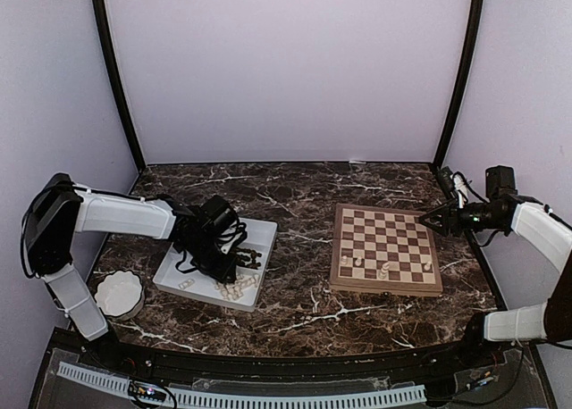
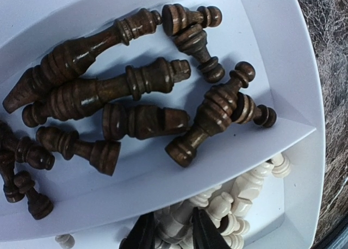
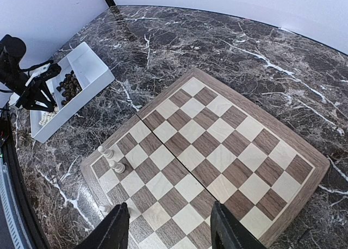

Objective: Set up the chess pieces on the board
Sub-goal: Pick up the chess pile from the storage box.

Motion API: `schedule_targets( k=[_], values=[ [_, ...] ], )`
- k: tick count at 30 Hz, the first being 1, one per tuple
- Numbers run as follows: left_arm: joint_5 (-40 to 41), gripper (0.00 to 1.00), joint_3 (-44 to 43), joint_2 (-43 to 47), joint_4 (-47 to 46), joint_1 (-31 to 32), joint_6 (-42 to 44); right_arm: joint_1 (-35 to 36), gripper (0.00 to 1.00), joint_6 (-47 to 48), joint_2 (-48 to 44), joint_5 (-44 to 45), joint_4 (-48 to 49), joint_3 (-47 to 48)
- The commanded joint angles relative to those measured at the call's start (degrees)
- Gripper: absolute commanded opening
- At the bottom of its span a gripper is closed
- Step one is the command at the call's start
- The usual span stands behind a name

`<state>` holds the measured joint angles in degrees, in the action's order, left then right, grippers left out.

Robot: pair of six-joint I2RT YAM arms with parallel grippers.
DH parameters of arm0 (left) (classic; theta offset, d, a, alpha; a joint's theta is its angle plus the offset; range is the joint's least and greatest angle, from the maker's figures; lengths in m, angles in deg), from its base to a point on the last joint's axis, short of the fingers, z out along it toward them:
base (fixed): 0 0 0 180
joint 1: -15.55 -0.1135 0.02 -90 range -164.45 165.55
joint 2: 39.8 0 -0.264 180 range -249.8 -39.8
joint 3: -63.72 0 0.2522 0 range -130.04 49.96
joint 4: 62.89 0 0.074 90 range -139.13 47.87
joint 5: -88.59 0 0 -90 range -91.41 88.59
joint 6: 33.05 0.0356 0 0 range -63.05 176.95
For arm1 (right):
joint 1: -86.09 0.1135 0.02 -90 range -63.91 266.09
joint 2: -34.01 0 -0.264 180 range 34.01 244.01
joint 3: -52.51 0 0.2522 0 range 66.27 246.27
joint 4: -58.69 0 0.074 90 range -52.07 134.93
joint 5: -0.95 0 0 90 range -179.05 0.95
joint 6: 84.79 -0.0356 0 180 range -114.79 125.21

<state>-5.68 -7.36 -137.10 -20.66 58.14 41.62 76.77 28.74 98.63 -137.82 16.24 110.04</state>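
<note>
The board [image 1: 384, 232] lies right of centre, and it shows in the right wrist view [image 3: 217, 145]. A few cream chess pieces [image 1: 360, 264] stand along its near rows, two of them close together [image 3: 116, 166]. Dark chess pieces [image 2: 130, 83] lie in one compartment of the white tray [image 1: 259, 230], with cream chess pieces [image 2: 244, 192] in the other. My left gripper [image 2: 174, 235] is down in the cream compartment, its fingers still open on either side of a cream piece [image 2: 173, 227]. My right gripper [image 3: 171, 230] is open and empty above the board's right side [image 1: 438, 217].
A white scalloped bowl [image 1: 119, 295] sits at the near left beside the tray. The tray [image 3: 87, 61] and the left arm [image 3: 24, 80] show far left in the right wrist view. Dark marble table [image 1: 304, 204] lies between tray and board. Walls enclose the table.
</note>
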Motion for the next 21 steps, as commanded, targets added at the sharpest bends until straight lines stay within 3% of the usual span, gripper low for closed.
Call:
schedule_targets(
  k=[1,18,21],
  values=[
    [0.0,0.28,-1.3,-1.1,2.2,-0.3,2.4,-0.2,0.52,0.4,0.3,0.2,1.2,-0.4],
    [-10.6,0.29,4.4,2.0,-2.0,-0.3,8.4,-0.2,0.52,0.2,1.3,0.1,1.2,-0.3],
    [-10.0,0.21,4.5,1.5,-2.2,-0.3,8.8,-0.2,0.52,0.2,1.1,0.2,1.2,-0.3]
  ],
)
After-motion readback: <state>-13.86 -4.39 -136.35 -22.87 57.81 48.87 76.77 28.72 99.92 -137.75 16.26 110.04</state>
